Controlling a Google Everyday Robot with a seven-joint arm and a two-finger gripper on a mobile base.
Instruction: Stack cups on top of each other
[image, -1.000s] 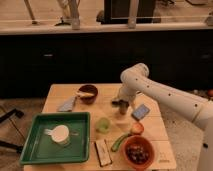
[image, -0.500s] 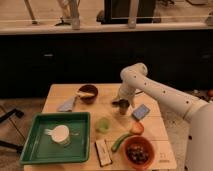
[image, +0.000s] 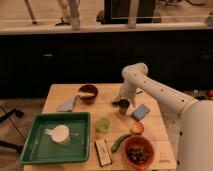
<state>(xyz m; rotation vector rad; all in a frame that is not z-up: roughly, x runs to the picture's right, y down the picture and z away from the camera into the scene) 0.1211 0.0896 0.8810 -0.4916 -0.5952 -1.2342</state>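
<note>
1. A long dark counter front (image: 60, 65) spans the middle of the frame, topped by a pale ledge (image: 50, 29).
2. Beyond it, upper frame, metal legs (image: 74, 15) stand on a bright floor.
3. A light wooden table (image: 106, 100) fills the lower centre; the gripper (image: 121, 102) hangs over its right-centre.
4. Dim grey floor (image: 22, 102) lies at left.

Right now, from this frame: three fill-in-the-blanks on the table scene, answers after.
1. The white mug stands inside the ____ tray.
2. The gripper is at the dark cup, next to the ____ sponge.
3. The lime green cup stands apart, so the cups are ____ yet stacked.
Missing: green; blue; not.
</note>
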